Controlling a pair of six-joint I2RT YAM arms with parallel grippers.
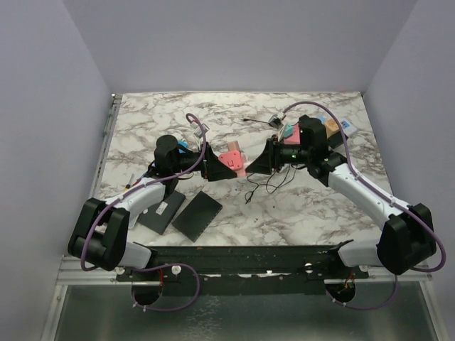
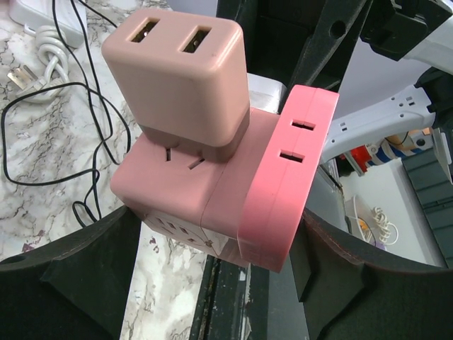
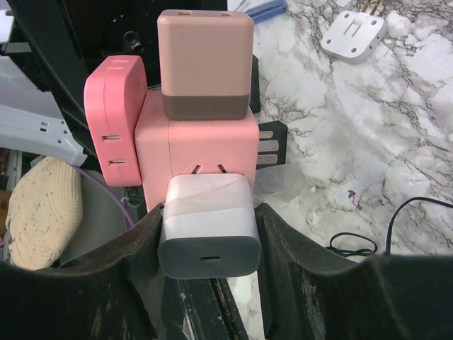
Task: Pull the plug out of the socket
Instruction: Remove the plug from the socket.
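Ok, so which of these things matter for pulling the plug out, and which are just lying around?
In the job: pink cube socket, clamped in the left jaws; white plug, gripped by the right jaws.
Lying about or idle: tan USB charger and flat pink plug, also in the socket; black pads; loose white plug; black cable.

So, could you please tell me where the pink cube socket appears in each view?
Top external: pink cube socket, centre of picture.
Left wrist: centre, under the tan charger.
Right wrist: upper centre, behind the white charger.
Shared landmark: the tan charger on it, both wrist views.
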